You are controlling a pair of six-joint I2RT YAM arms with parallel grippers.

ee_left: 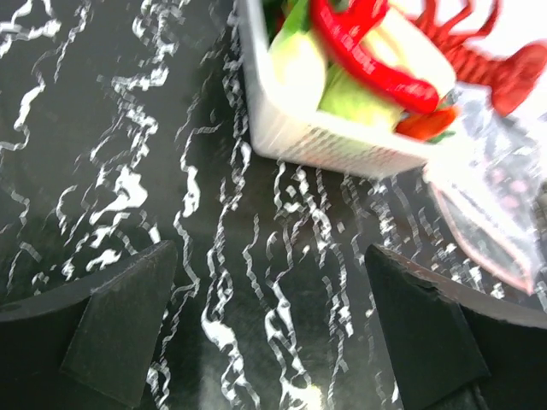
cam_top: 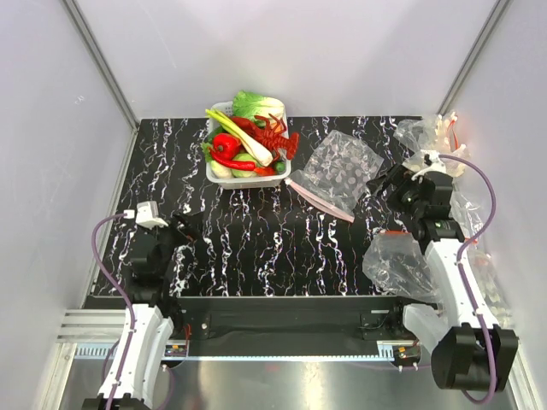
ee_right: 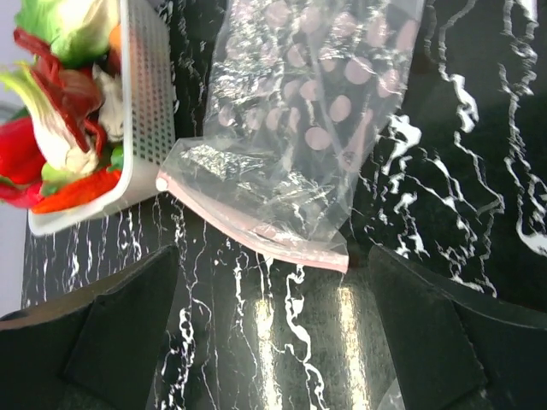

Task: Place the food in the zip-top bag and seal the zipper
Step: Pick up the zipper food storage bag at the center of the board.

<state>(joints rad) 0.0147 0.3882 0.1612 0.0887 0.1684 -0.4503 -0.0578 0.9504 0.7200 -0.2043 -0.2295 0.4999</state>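
**A:** How do the grippers stand?

**B:** Both are spread wide and hold nothing. The left gripper (ee_left: 273, 329) hangs over the black marbled table (cam_top: 256, 248), near the white basket (cam_top: 212, 168). The right gripper (ee_right: 273, 329) hangs just short of the zipper (ee_right: 273, 243), touching nothing.

**A:** Where is the zip-top bag?

**B:** One zip-top bag (cam_top: 340, 166) lies flat on the table just right of the basket, with its pink mouth towards the arms.

**A:** And the food?

**B:** The food (cam_top: 248, 141) is all heaped in the one basket. I count one lobster (cam_top: 275, 135), one leek (cam_top: 242, 137), one cabbage (cam_top: 256, 104), one pepper (cam_top: 225, 145) and one chili (cam_top: 232, 162). The other green pieces are too buried to count. At least two plain clear bags (cam_top: 397, 265) lie by the right arm.
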